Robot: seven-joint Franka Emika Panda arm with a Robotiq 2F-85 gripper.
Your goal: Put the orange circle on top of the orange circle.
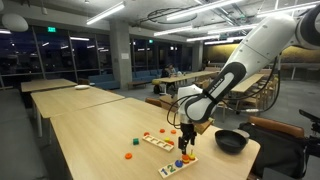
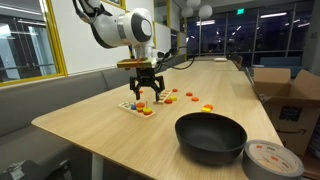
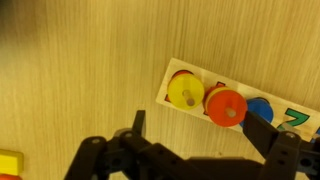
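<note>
On the board [image 3: 282, 112] at my one o'clock, the orange circle [image 3: 226, 107] sits stacked, so my tool [image 3: 200, 135] hangs spread, gripping nothing.

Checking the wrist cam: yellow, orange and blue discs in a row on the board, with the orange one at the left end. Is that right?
Not quite. The orange disc is in the middle, between the yellow disc on its left and the blue disc on its right. The wrist view shows this. The three do sit in a row on the board, as you said.
</note>
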